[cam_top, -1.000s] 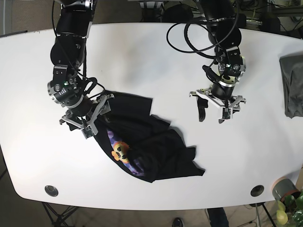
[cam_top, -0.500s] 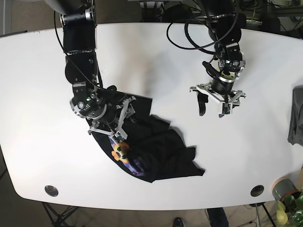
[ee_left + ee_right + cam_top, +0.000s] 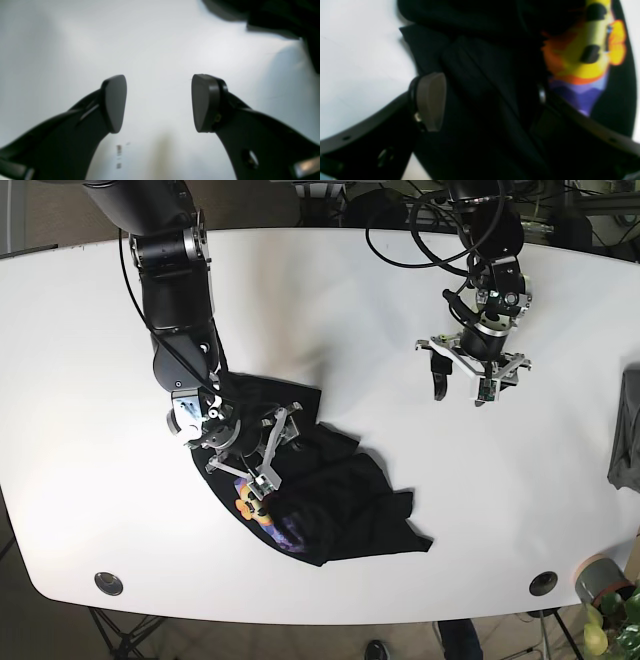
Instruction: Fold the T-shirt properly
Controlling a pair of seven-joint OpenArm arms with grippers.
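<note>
We have our right gripper (image 3: 268, 452) low over the crumpled T-shirt (image 3: 330, 500) on the white tabletop (image 3: 330, 310), jaws parted around a dark fold beside the print. We should pinch one layer only, then draw it flat. Our left gripper (image 3: 462, 392) hangs released, well apart, with bare tabletop around it.

The left gripper (image 3: 461, 389) hangs from a bent arm with its fingers (image 3: 113, 102) spread wide apart. The right gripper (image 3: 272, 451) points down, jaws parted, one pad (image 3: 431, 100) showing.
</note>
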